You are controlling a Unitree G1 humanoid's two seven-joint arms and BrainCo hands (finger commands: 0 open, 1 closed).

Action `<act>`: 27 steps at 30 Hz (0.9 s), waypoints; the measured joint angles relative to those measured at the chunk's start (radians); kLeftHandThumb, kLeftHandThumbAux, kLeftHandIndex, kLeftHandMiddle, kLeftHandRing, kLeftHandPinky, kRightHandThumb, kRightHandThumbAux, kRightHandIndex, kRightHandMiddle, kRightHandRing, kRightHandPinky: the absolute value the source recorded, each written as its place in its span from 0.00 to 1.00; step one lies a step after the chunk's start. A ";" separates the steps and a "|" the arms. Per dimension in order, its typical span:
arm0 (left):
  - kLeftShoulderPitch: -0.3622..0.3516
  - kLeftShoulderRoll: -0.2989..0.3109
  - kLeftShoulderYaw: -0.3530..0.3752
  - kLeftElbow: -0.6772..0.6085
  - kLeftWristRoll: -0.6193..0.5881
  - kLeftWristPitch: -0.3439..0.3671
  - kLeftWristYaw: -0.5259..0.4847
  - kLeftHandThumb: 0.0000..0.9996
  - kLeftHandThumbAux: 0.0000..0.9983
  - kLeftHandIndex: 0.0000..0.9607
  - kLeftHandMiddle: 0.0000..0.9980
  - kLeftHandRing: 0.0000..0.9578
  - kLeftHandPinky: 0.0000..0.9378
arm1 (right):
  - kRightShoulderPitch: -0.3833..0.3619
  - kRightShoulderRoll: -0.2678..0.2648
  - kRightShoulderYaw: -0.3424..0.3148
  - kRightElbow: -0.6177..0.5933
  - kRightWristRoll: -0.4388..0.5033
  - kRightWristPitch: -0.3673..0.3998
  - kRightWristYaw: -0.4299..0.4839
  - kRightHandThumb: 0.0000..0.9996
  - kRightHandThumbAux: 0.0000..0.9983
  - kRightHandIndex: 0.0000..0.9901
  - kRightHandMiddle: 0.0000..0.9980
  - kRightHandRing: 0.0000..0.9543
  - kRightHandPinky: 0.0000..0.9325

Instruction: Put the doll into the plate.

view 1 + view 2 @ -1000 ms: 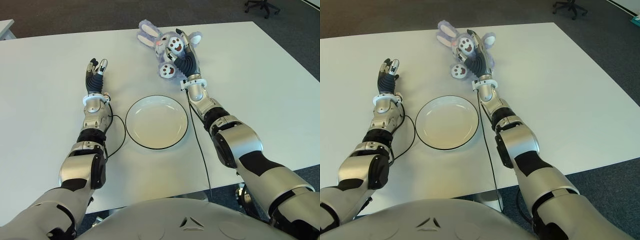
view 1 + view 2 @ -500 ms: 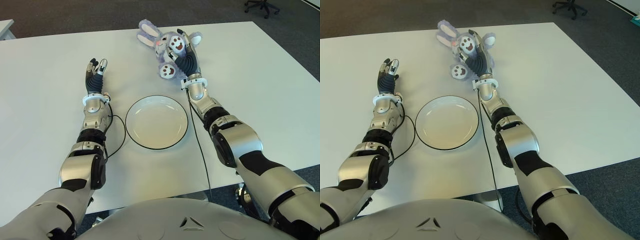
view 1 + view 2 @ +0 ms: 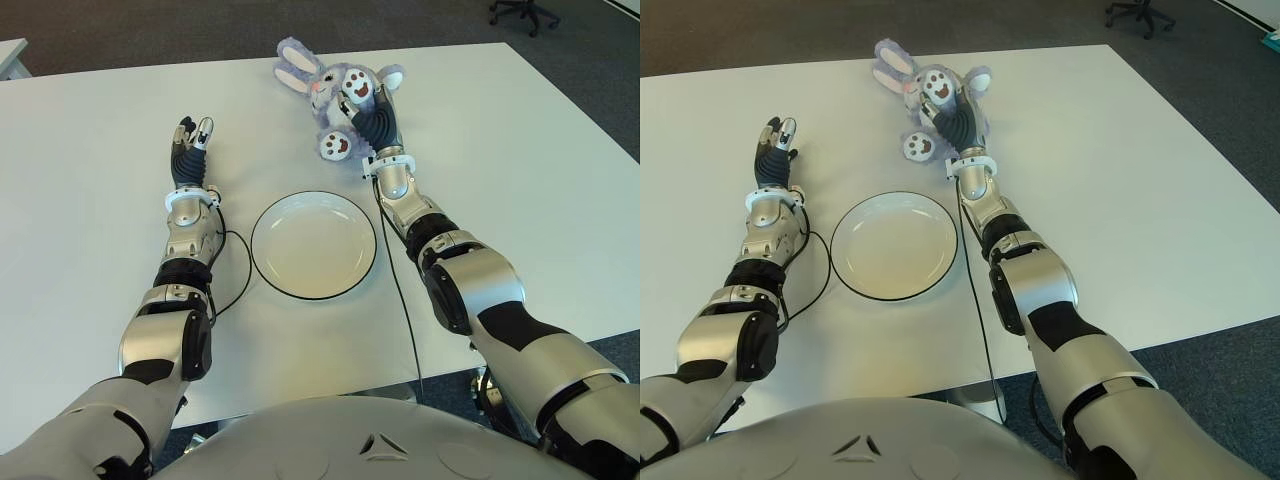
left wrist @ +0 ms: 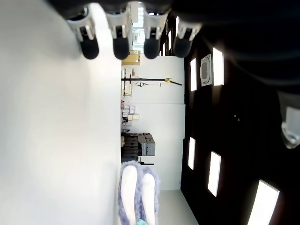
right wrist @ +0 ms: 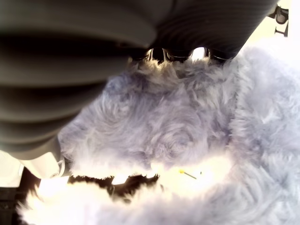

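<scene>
One right hand clasping doll, plate near, left hand spread

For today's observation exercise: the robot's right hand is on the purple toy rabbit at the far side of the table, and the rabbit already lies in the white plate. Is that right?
Not quite. The right hand is on the toy rabbit at the far side of the table, but the rabbit lies on the table beyond the plate, which holds nothing. The left eye view shows this. The left hand shows left of the plate.
</scene>
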 measured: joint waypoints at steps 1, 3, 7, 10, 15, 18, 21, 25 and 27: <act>0.001 0.000 0.000 -0.001 0.000 0.001 0.000 0.00 0.40 0.00 0.07 0.06 0.03 | 0.000 0.000 -0.004 0.000 0.006 0.000 0.009 0.61 0.54 0.24 0.25 0.24 0.26; 0.001 -0.001 0.000 -0.004 0.000 0.002 0.000 0.00 0.40 0.00 0.07 0.06 0.02 | 0.000 0.001 -0.012 -0.001 0.020 0.000 0.029 0.63 0.54 0.27 0.28 0.26 0.27; 0.003 -0.001 0.001 -0.007 0.000 0.005 0.000 0.00 0.40 0.00 0.07 0.06 0.00 | 0.000 0.007 -0.031 -0.003 0.048 0.000 0.066 0.71 0.71 0.42 0.33 0.32 0.34; 0.003 -0.002 0.001 -0.008 0.000 0.006 0.000 0.00 0.40 0.00 0.07 0.06 0.00 | -0.001 0.012 -0.038 -0.004 0.061 0.000 0.084 0.71 0.71 0.42 0.39 0.37 0.43; 0.003 -0.003 0.001 -0.010 0.000 0.007 0.000 0.00 0.40 0.00 0.07 0.06 0.00 | -0.006 0.014 -0.047 -0.005 0.063 0.005 0.099 0.83 0.68 0.40 0.48 0.50 0.55; 0.003 -0.004 0.001 -0.011 0.000 0.008 0.000 0.00 0.40 0.00 0.07 0.05 0.00 | -0.009 0.014 -0.047 -0.005 0.063 0.012 0.103 0.83 0.68 0.39 0.49 0.57 0.64; 0.003 -0.005 0.001 -0.012 0.000 0.008 0.000 0.00 0.40 0.00 0.06 0.05 0.02 | -0.009 0.012 -0.046 -0.005 0.061 0.013 0.103 0.83 0.68 0.39 0.51 0.65 0.73; 0.004 -0.005 0.001 -0.013 0.000 0.008 0.000 0.00 0.40 0.00 0.06 0.06 0.04 | -0.009 0.010 -0.044 -0.004 0.059 0.013 0.105 0.83 0.68 0.39 0.52 0.72 0.79; 0.004 -0.006 0.001 -0.014 0.000 0.008 0.000 0.00 0.40 0.00 0.06 0.05 0.03 | -0.009 0.009 -0.042 -0.004 0.058 0.012 0.107 0.83 0.68 0.39 0.52 0.75 0.81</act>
